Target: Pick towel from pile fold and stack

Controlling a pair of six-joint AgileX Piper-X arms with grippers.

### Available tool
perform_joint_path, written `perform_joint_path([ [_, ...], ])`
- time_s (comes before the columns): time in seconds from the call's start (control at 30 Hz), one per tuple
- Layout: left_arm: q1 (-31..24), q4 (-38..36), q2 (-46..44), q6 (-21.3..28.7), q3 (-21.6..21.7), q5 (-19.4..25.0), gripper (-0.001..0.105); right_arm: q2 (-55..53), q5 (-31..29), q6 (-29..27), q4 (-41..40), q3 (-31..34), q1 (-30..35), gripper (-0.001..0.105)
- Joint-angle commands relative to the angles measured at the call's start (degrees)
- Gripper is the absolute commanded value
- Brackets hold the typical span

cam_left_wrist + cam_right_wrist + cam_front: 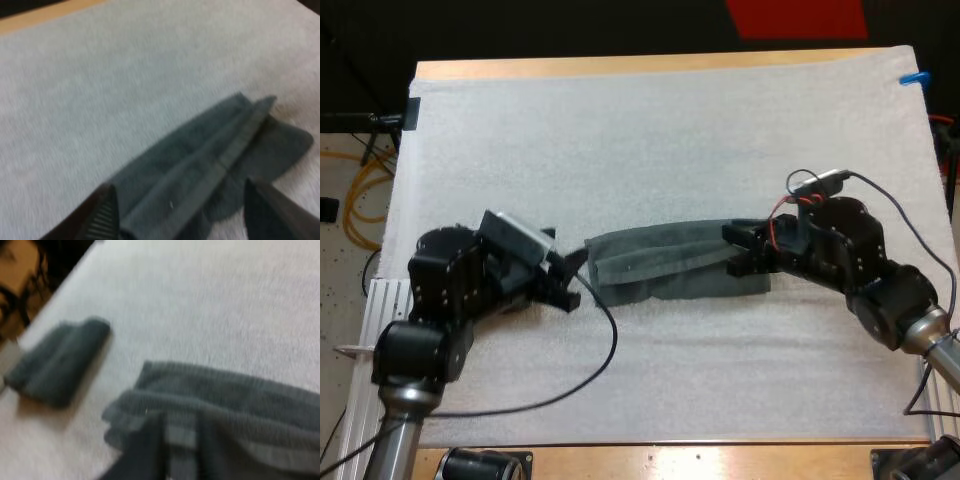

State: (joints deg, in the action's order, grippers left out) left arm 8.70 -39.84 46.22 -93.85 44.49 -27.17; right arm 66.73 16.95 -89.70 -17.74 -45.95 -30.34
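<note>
A dark grey-green towel lies as a long, loosely folded strip across the middle of the white mat. My left gripper is at its left end. In the left wrist view its fingers stand apart on either side of the towel's near end, so the gripper is open. My right gripper is over the strip's right end, its two fingers nearly closed. In the right wrist view the towel stretches away toward a separate folded piece of dark grey cloth on the mat.
White mat extends bare beyond and in front of the towel. The wooden table edge runs along the far side, with dark space behind it. My two arms take up the mat's near left and near right.
</note>
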Motion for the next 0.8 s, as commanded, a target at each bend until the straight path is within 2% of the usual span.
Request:
perform_joint_path([
  [0.0,0.1,-2.9,-1.2,0.3,0.3,0.8,0.06,-0.5,-1.2,-1.9,-6.6,-1.7,-0.4,0.0],
  [0.17,0.1,-12.2,-4.7,0.3,0.3,1.7,0.06,0.8,-2.5,-1.9,-23.8,-9.2,-0.7,0.0],
  [0.27,0.1,-16.6,-5.9,0.3,0.3,1.7,0.06,2.0,-2.8,-2.0,-30.4,-13.2,-0.7,0.0],
  [0.5,0.1,-20.2,-7.2,0.3,0.3,1.7,0.06,7.7,-2.5,-2.2,-38.0,-19.9,-1.5,0.0],
  [0.77,0.1,-20.2,-7.2,0.3,0.3,0.6,0.06,22.8,-1.3,-4.7,-46.8,-28.6,-5.7,0.0],
])
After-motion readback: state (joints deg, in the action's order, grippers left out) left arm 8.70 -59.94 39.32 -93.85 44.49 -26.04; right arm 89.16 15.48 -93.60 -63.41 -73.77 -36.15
